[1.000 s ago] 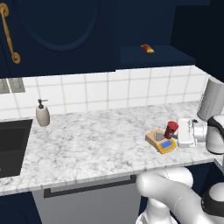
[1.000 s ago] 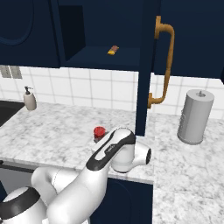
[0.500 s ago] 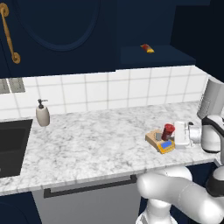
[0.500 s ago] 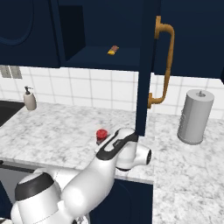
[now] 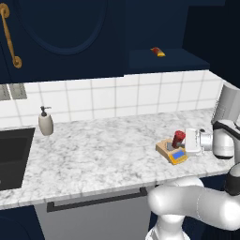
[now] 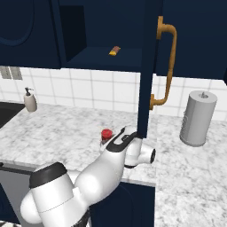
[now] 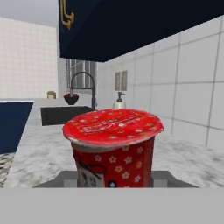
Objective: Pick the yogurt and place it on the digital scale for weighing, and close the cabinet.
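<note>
The yogurt [image 5: 178,138], a small red cup, is held upright just above the grey platform of the digital scale [image 5: 174,155] at the counter's right front. My gripper [image 5: 183,140] reaches in from the right at cup height and is shut on the yogurt. In the hand view the yogurt [image 7: 113,146] is large and central, and my fingertips are hidden. From the right base I see the yogurt [image 6: 106,134] just left of my gripper [image 6: 111,137]. The navy cabinet [image 5: 164,61] is open; its door [image 6: 148,66] juts out edge-on with a brass handle [image 6: 166,66].
A red-and-yellow packet [image 5: 158,51] lies on the cabinet shelf. A white soap dispenser [image 5: 45,123] stands by the wall beside the dark sink [image 5: 11,157]. A grey paper-towel roll [image 6: 198,117] stands on the counter right of the open door.
The yogurt and my gripper have shifted slightly left together over the scale. The cabinet door has not moved.
</note>
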Robot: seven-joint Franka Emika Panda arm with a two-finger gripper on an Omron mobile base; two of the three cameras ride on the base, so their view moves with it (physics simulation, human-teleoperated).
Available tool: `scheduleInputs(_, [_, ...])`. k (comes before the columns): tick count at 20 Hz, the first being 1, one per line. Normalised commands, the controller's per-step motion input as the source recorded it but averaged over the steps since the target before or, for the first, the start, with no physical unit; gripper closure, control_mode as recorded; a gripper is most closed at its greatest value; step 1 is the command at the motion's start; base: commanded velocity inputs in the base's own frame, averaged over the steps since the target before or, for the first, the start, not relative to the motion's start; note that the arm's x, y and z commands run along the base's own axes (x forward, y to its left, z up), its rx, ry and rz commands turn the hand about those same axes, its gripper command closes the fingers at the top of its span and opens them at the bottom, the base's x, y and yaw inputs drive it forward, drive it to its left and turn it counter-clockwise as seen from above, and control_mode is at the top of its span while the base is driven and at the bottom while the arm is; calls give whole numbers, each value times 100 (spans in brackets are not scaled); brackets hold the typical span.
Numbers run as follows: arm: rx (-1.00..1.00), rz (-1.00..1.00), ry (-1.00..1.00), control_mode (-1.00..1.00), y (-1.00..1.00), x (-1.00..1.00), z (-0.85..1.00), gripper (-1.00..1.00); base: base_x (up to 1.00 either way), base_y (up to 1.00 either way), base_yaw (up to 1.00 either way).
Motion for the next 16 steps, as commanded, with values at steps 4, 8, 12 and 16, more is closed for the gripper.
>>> scheduleInputs(4, [0, -4, 4, -100, 2, 9, -16, 100, 0, 0, 0])
scheduleInputs(8, [0, -4, 3, -100, 5, 5, -21, 100, 0, 0, 0])
scheduleInputs(12, [-3, -9, 1, -100, 35, 16, -12, -100, 0, 0, 0])
scheduleInputs(16, [0, -9, 0, -100, 7, 39, 0, -100, 0, 0, 0])
